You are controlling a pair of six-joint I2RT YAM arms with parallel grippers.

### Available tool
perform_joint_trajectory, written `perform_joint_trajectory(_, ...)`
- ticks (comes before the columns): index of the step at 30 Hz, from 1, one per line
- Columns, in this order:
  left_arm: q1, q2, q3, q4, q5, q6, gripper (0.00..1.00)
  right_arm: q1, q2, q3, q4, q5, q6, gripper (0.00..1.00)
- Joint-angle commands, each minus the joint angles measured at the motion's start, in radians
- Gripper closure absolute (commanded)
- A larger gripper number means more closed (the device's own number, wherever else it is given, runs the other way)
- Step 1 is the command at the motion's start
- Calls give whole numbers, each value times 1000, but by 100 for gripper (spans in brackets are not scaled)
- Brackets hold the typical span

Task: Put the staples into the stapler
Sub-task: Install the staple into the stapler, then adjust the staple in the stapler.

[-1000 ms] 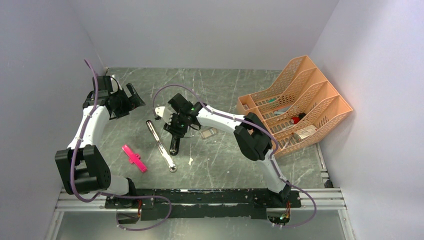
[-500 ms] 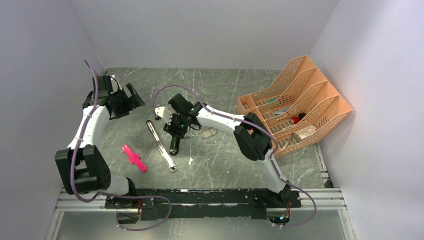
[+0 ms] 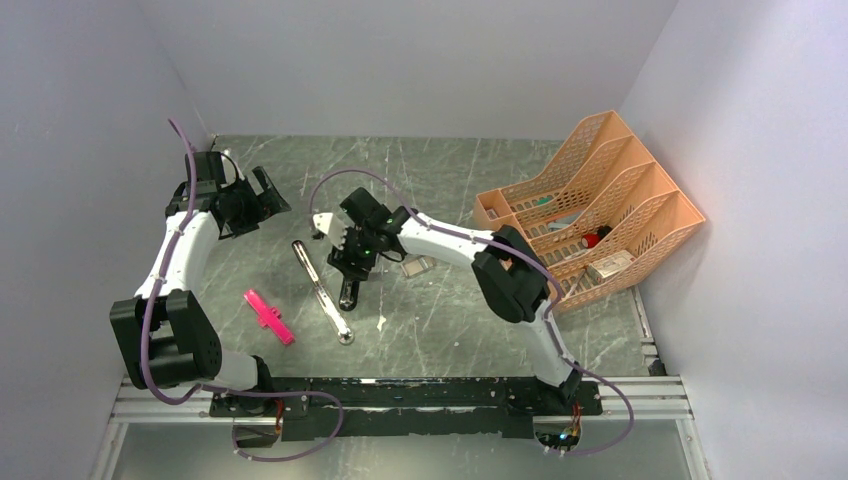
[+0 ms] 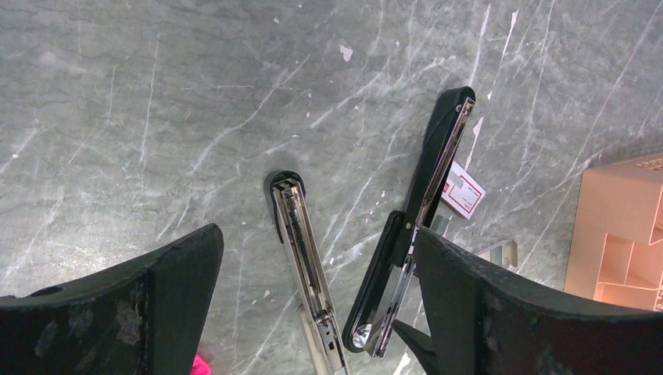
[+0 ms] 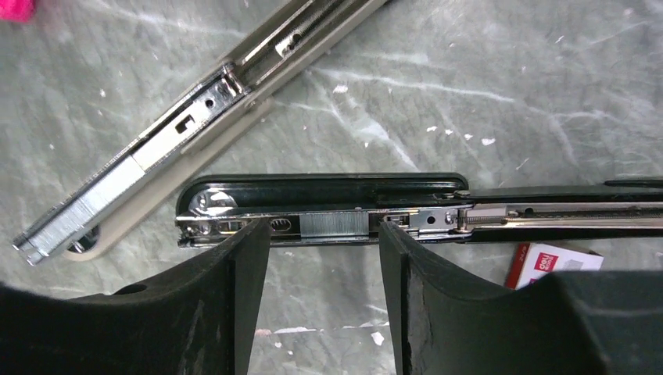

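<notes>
Glossy black plastic shell and bright chrome rail of the stapler (image 5: 313, 183); silvery metal staples (image 5: 335, 224); smooth, grey, white-veined marble-look table (image 5: 508, 94).

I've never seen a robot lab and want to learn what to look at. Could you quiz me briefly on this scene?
1. True or false: the black stapler lies opened up.
2. What colour is the cross-shaped piece? A pink, B green, C blue.
3. Fill in: the silvery staples sit in the black stapler's ____.
Key: 1 true; 2 A; 3 rail.
</notes>
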Motion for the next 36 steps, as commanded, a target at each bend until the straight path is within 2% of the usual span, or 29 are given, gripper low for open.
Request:
perform_joint_trajectory(1,11,-2,10,10,24,10,4,-15,-148,-93,184,-18,60,42)
perform_joint_trajectory(7,11,-1,8,11,34,7,4,-52,-325,-326,445,49,163,41)
perform_joint_trajectory(13,11,6,5,18,49,8,4,-92,-386,-431,547,56,235,41)
perform_joint_trajectory(23,2,10,-2,27,74,5,5,-109,-383,-463,576,94,288,42)
perform_joint_trajectory(28,11,26,3,25,87,6,5,-109,-333,-410,511,80,239,42)
perform_joint_trajectory(34,30,38,2,27,101,4,5,-100,-210,-275,396,10,199,54)
perform_joint_trajectory(36,28,39,1,28,103,3,5,-87,-183,-249,380,25,181,54)
